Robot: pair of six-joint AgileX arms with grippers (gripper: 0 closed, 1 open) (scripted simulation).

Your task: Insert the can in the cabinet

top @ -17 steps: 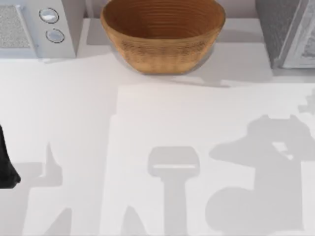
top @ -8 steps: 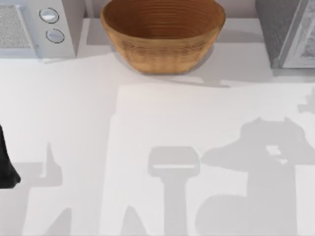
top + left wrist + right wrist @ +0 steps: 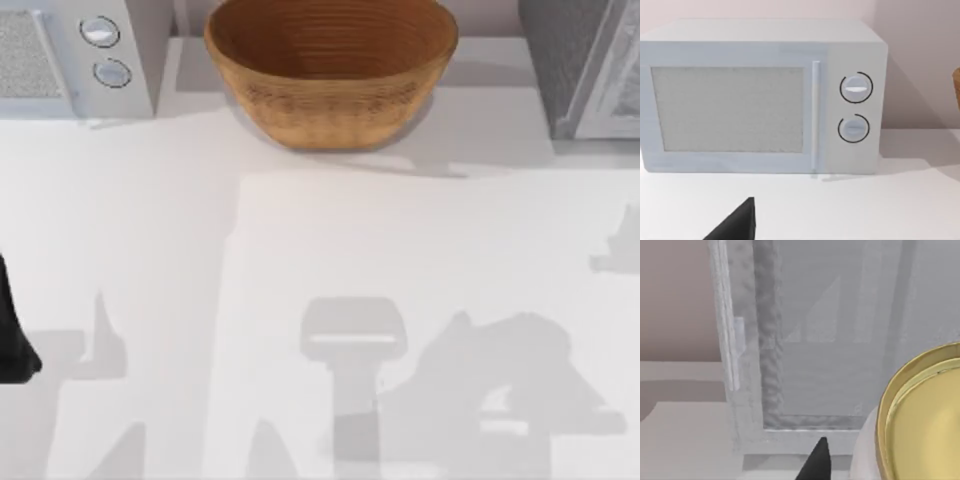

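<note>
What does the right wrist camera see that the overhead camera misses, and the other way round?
The right wrist view alone shows the gold-lidded can close up, before the open pale grey cabinet's interior. The top view alone shows the woven brown basket, the white microwave at the left and the dark left arm at the table's left edge. Both show the grey cabinet and the white table.

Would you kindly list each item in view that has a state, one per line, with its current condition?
Microwave: door closed, standing at the table's back left.
Basket: upright, nothing seen inside.
Cabinet: open toward the right wrist camera, interior looks bare.
Can: close by the right pincer, gold lid facing the camera, outside the cabinet.
Left pincer: low near the table's left edge, facing the microwave.
</note>
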